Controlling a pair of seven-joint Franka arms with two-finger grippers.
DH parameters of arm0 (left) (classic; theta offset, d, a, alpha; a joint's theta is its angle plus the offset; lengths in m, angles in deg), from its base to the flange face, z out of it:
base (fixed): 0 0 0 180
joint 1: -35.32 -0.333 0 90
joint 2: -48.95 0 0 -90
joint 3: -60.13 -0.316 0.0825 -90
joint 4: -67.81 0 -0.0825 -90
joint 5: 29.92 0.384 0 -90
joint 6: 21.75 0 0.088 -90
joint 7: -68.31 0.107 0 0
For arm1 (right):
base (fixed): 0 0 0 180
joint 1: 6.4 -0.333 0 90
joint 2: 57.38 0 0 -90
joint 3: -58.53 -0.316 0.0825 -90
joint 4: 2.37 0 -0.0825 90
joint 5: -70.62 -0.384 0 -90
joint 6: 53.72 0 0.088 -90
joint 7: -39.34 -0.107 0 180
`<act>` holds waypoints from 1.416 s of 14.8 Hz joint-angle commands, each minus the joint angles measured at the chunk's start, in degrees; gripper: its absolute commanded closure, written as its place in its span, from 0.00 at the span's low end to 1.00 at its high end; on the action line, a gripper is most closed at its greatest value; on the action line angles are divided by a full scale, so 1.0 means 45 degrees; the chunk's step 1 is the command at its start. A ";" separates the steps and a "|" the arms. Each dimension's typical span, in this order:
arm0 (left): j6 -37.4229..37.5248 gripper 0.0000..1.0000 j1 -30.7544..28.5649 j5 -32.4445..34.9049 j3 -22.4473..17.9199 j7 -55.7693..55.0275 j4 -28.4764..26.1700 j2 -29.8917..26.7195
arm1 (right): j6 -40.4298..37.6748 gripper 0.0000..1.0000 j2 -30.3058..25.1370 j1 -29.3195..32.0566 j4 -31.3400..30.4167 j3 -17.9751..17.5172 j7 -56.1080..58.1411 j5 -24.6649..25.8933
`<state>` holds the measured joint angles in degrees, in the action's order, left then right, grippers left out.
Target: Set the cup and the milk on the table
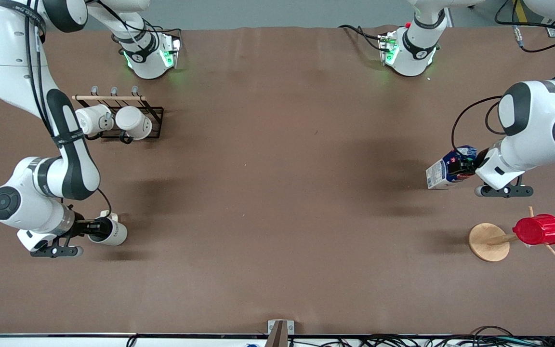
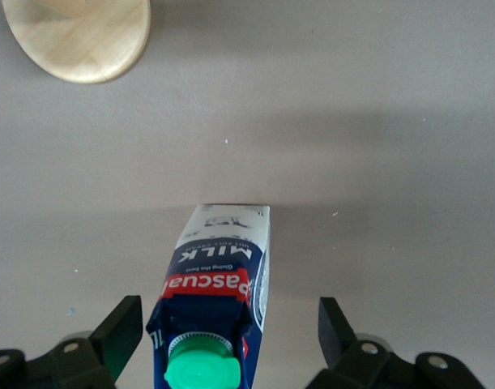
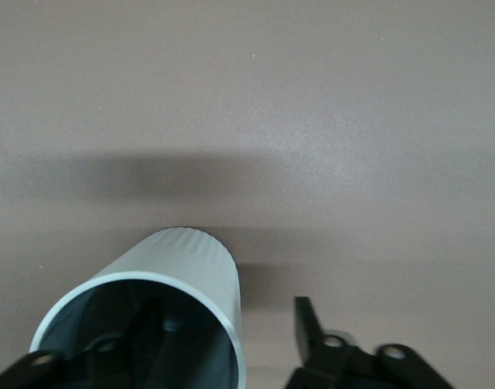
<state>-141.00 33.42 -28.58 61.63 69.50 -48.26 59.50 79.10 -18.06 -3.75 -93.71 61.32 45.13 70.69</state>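
1. Brown matte tabletop [image 1: 277,217] carries both task items, each at one end.
2. At the left arm's end, the milk [image 1: 443,172] stands upright on the tabletop; the left pincer [image 2: 231,328] sits around its capped top, fingers [image 2: 121,328] spread and clear of both sides.
3. Nearer the front camera than the carton, a round wooden disc [image 1: 485,241] holds a pegged stand with a red ribbed cup [image 1: 538,229].
4. At the right arm's end, the cup [image 1: 111,232] rests on the tabletop; the right pincer [image 1: 95,225] straddles its rim, one finger inside, one outside [image 3: 308,324], not touching the wall.
5. Two white mugs [image 1: 113,121] hang on a black rack [image 1: 154,120] nearer the bases.
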 commanded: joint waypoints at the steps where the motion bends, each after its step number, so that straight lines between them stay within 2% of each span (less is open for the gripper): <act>1: -0.0531 0.04 -0.0047 0.0309 0.0018 0.0068 -0.0865 -0.0568 | 0.0154 0.86 -0.0242 -0.0022 -0.0347 -0.0033 0.0023 0.0082; 2: -0.0629 0.04 -0.0047 0.0309 0.0018 0.0068 -0.1002 -0.0607 | 0.0135 0.97 -0.0242 -0.0041 -0.0327 -0.0033 -0.0016 0.0082; 3: -0.0707 0.04 -0.0047 0.0309 0.0018 0.0068 -0.1100 -0.0627 | 0.0057 1.00 -0.0242 -0.0022 -0.0269 -0.0033 -0.0171 0.0024; 7: -0.0728 0.04 -0.0047 0.0329 0.0018 0.0068 -0.1160 -0.0647 | -0.0389 1.00 -0.0378 -0.0099 -0.0036 -0.0052 -0.0191 -0.0074; 9: -0.0728 0.04 -0.0047 0.0329 0.0018 0.0068 -0.1160 -0.0666 | -0.1675 1.00 -0.0476 -0.0178 0.0626 -0.0577 -0.0736 -0.0074; 11: -0.0728 0.04 -0.0047 0.0329 0.0018 0.0068 -0.1160 -0.0666 | -0.2538 1.00 -0.0883 -0.0158 0.0922 -0.1454 -0.1884 -0.0074; 14: -0.0728 0.04 -0.0047 0.0329 0.0018 0.0068 -0.1160 -0.0666 | -0.2717 1.00 -0.1160 -0.0664 0.0923 -0.2724 -0.4987 0.0121; 16: -0.0728 0.05 -0.0086 0.0329 0.0018 0.0068 -0.1160 -0.0647 | -0.2659 1.00 -0.1219 -0.1539 0.0923 -0.3079 -0.7017 0.0160; 17: -0.0728 0.10 -0.0086 0.0329 0.0018 0.0068 -0.1160 -0.0647 | -0.2542 1.00 -0.1180 -0.2144 0.0923 -0.3080 -0.8014 0.0199; 18: -0.0728 0.23 -0.0086 0.0329 0.0018 0.0068 -0.1141 -0.0647 | -0.2522 1.00 -0.1103 -0.2730 0.0923 -0.3080 -0.8952 0.0373; 20: -0.0728 0.61 -0.0086 0.0329 0.0018 0.0068 -0.1102 -0.0627 | -0.2425 1.00 -0.0986 -0.3572 0.0942 -0.3157 -1.0517 0.0803; 21: -0.0728 0.71 -0.0086 0.0329 0.0018 0.0068 -0.1043 -0.0589 | -0.2173 1.00 -0.0830 -0.4079 0.0923 -0.3293 -1.1046 0.0940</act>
<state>-143.47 33.28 -28.58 61.62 69.50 -51.98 58.20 67.58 -22.19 -19.31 -88.73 47.07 0.91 73.08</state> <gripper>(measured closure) 0.374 0.960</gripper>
